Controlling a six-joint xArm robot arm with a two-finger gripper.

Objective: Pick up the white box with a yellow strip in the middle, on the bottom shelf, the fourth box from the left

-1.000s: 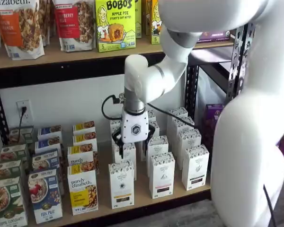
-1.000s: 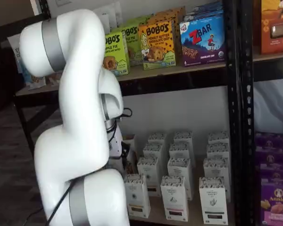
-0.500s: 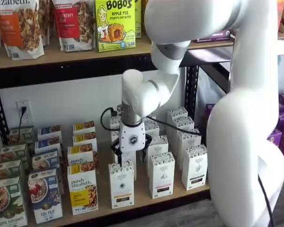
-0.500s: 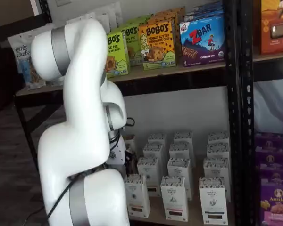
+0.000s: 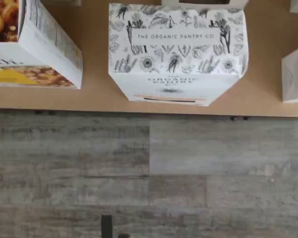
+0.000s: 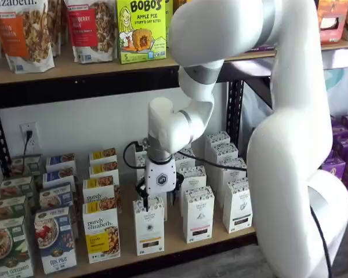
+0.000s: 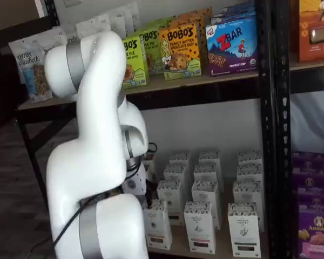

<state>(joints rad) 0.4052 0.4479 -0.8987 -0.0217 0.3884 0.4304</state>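
White card with little dark flowers printed round its top: that is the white box (image 6: 148,225) I want. It stands at the front of its row on the bottom shelf (image 6: 180,242), right by the edge, so it is the easy one to reach. In the wrist view the white box (image 5: 177,49) is seen from above, with its flat top, sharp corners and a thin orange line on its front face. The bottom shelf (image 5: 94,96) under it is smooth tan wood, and past its edge is grey plank floor.

More boxes just like it stand in neat rows behind it and to its side, and I think they are lined up so each front one can be taken first. Beside it stands the purely elizabeth box (image 6: 101,236), wider, with a yellow band and a food photo.

My gripper (image 6: 159,198) hangs just above the top of the white box, pointing down. My black fingers show under the white body, and I can tell that they are wide open. I think I must go down a little more to grab the box by its sides.
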